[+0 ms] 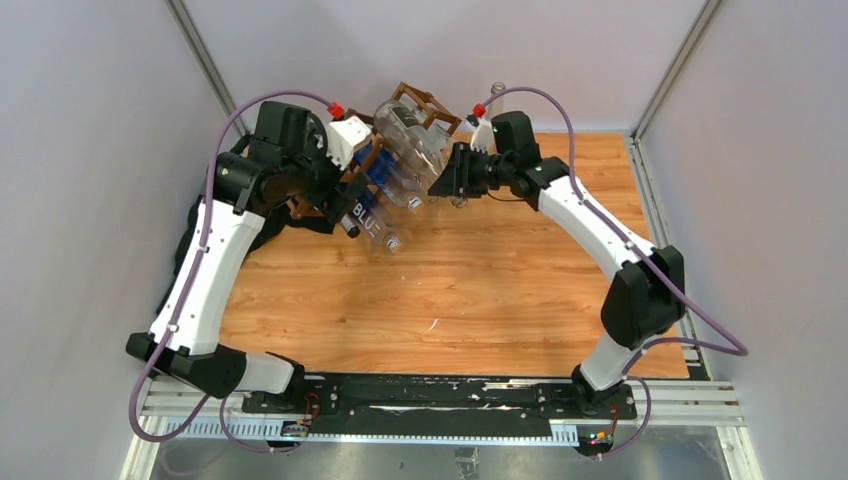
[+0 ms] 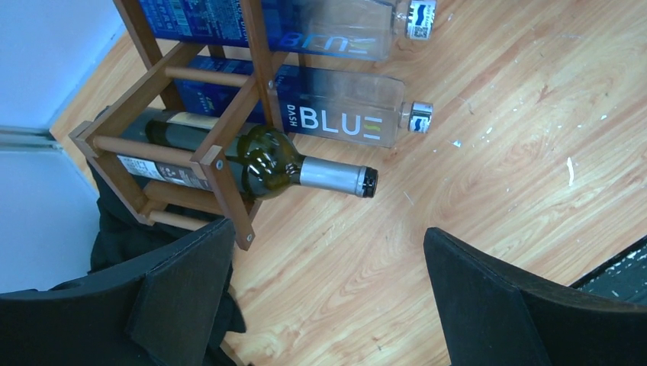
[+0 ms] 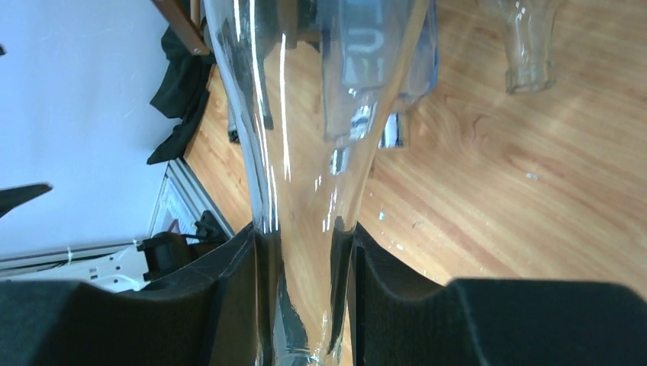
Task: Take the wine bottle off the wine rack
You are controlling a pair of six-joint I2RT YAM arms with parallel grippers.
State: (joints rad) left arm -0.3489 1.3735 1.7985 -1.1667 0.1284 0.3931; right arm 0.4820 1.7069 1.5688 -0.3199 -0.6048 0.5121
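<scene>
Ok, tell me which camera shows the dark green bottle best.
The left wrist view: the green bottle lies in the wooden rack, neck poking out. From above, the left arm hides nearly all of it. The right wrist view shows only clear bottles.

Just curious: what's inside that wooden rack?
A dark green bottle and two blue-labelled clear bottles; the clear bottle whose neck the right gripper grips is out of the rack. The left arm covers part of the rack.

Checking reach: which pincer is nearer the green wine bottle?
Left. The left pincer hangs open beside the green wine bottle; the right pincer is across the wine rack, shut on the neck of a clear bottle.
</scene>
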